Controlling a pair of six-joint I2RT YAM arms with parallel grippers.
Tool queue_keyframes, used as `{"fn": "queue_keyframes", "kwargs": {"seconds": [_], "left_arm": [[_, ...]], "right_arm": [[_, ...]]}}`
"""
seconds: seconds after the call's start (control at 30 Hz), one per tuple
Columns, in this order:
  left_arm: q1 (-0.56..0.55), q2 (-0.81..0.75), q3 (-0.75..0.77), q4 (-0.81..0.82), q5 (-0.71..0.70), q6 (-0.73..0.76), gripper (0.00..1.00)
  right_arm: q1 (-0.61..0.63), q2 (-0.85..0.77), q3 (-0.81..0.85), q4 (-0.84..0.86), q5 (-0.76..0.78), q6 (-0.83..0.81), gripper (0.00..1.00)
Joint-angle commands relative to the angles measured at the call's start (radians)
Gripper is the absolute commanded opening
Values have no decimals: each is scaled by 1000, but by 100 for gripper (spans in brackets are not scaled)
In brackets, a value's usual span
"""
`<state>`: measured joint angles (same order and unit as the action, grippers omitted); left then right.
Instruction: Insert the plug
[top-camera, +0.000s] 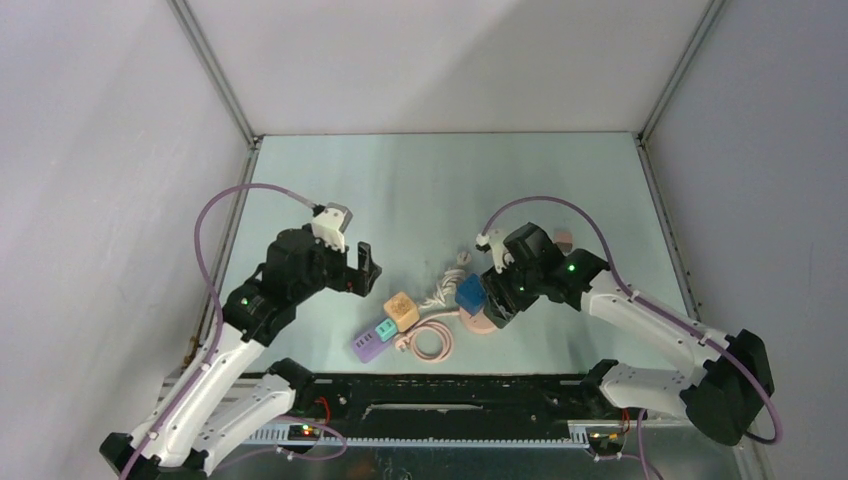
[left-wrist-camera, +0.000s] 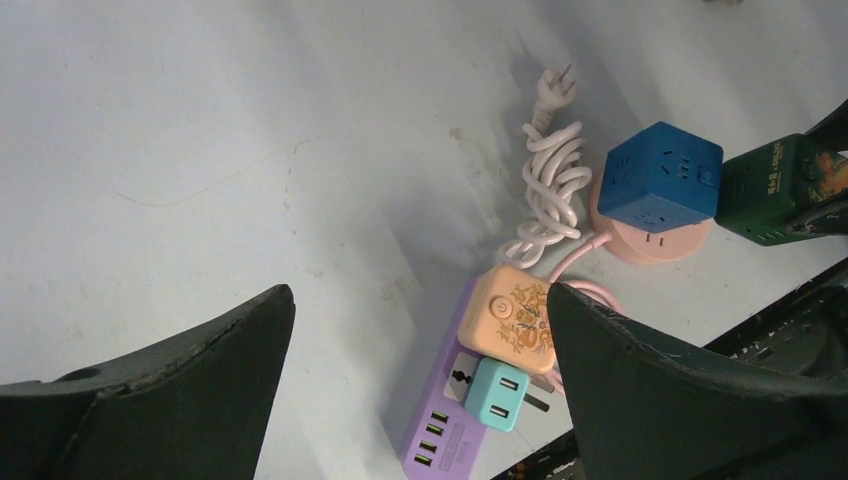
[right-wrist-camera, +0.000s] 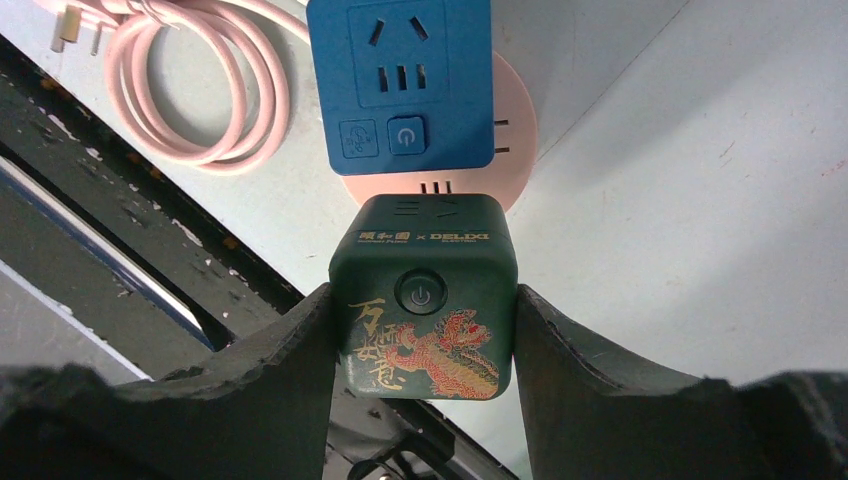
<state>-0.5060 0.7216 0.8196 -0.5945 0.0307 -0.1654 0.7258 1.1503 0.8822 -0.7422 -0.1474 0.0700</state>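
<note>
The green cube adapter (right-wrist-camera: 425, 345) is clamped between the two fingers of the right gripper (right-wrist-camera: 425, 295), its face with the power button and the red-and-gold dragon print turned towards the wrist camera. It is held low over the table (top-camera: 560, 180), just beside the round pink socket base (right-wrist-camera: 517, 120); whether the two touch cannot be told. A blue cube socket (right-wrist-camera: 400, 85) is seated on that pink base, and the base's pink cord (right-wrist-camera: 200, 95) is coiled beside it near the table's front edge. The left gripper (left-wrist-camera: 420, 300) is seen spread wide with nothing between its fingers (left-wrist-camera: 180, 390), hovering above the table to the left of the cluster. Below it a purple power strip (left-wrist-camera: 440, 435) is laid flat, with an orange cube (left-wrist-camera: 515, 320) at one end and a teal adapter (left-wrist-camera: 497, 393) on the strip just beside it. A bundled white cord (left-wrist-camera: 550, 190) is laid between the orange cube and the blue one, its plug (left-wrist-camera: 555, 88) pointing away from the arms.
</note>
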Motion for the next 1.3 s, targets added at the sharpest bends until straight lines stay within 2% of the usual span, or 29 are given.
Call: {"fn": "queue_keyframes", "kwargs": {"seconds": [0.0, 0.43, 1.27], "left_arm": [[13, -16, -15, 12, -18, -18, 100], [24, -34, -22, 12, -28, -22, 100], [27, -36, -25, 15, -22, -24, 100]], "right_arm": [[16, 26, 56, 29, 37, -41, 0], [34, 121, 56, 94, 13, -67, 0], [74, 194, 48, 59, 34, -67, 0]]}}
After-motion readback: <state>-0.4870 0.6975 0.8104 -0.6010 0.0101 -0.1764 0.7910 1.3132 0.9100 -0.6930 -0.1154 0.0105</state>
